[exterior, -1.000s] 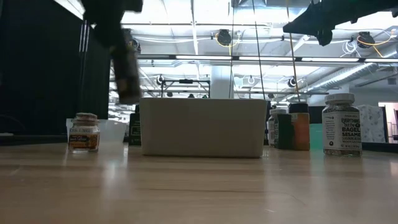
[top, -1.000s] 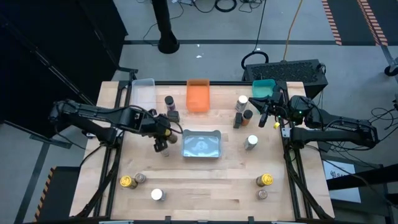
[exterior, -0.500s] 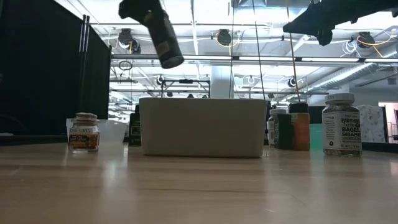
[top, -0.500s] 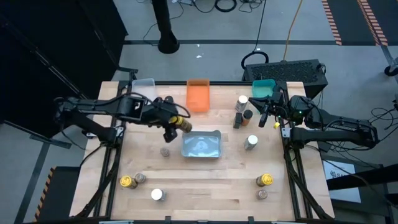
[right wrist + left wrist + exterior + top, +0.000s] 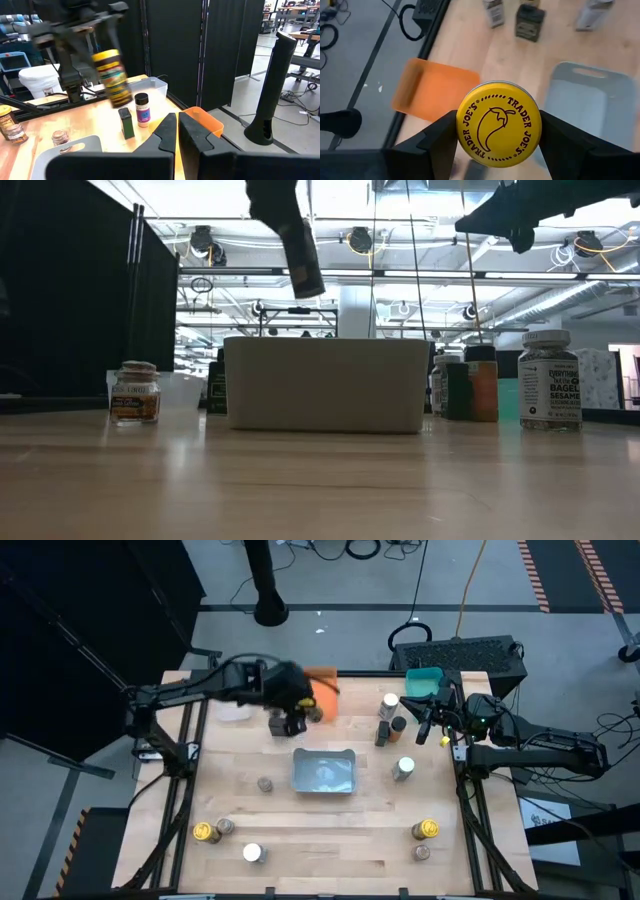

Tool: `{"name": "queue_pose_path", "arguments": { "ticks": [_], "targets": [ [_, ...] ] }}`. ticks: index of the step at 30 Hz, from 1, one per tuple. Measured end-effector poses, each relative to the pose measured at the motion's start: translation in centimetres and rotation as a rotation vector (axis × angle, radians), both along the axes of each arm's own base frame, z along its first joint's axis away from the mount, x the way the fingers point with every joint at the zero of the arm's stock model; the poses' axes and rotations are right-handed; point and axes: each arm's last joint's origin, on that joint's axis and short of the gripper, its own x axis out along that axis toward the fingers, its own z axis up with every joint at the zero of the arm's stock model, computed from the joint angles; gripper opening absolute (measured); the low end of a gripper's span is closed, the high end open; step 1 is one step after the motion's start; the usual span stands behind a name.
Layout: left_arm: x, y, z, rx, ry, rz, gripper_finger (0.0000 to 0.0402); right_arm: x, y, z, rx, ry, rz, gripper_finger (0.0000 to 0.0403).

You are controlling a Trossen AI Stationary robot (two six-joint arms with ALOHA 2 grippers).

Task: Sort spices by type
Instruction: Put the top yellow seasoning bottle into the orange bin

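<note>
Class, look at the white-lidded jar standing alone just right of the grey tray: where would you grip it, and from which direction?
Grip the white-lidded jar around its round body just under the lid, coming straight down from above. It stands upright, with clear table around it and the grey tray apart from it, so fingers fit on both sides.

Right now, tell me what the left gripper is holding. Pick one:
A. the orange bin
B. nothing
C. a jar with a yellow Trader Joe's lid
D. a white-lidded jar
C: in the left wrist view the left gripper is shut on the yellow-lidded jar, its lid printed with Trader Joe's, held in the air near the orange bin.
</note>
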Motion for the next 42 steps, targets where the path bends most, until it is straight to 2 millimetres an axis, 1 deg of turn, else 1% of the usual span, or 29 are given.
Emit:
{"name": "queue_pose_path", "arguments": {
  "ticks": [3,6,8,10,12,16,20,28,42],
  "targets": [
    [0.1,2.8,-0.7,-0.028,0.047,0.008,0.0241,0.0,0.0,0.0,-0.007,0.004,0.001,0.0],
    [0.2,5.7,-2.0,-0.036,0.093,0.072,0.0241,0.0,0.0,0.0,-0.007,0.004,0.001,0.0],
    [0.5,7.4,-3.0,-0.063,0.104,0.146,0.0241,0.0,0.0,0.0,-0.01,0.005,-0.002,0.0],
    [1.0,8.7,-3.9,-0.097,0.08,0.237,0.0241,0.0,-0.2,0.0,-0.01,0.005,-0.012,0.0],
    [1.7,9.5,-4.8,-0.124,0.057,0.298,0.0241,-0.1,-0.3,0.0,-0.01,0.005,-0.022,0.0],
    [3.0,10.2,-6.5,-0.141,0.066,0.311,0.0241,-0.2,-0.5,-0.1,-0.008,0.015,-0.04,0.0],
    [3.6,10.4,-7.7,-0.153,0.104,0.312,0.0241,-0.2,-0.8,-0.3,-0.002,0.037,-0.056,0.0],
    [4.2,10.9,-9.4,-0.168,0.151,0.32,0.0241,-0.4,-1.0,-0.5,0.006,0.054,-0.078,0.0],
    [4.6,11.4,-10.9,-0.181,0.199,0.329,0.0241,-0.4,-1.0,-0.5,0.01,0.052,-0.076,0.0]
  ]
}}
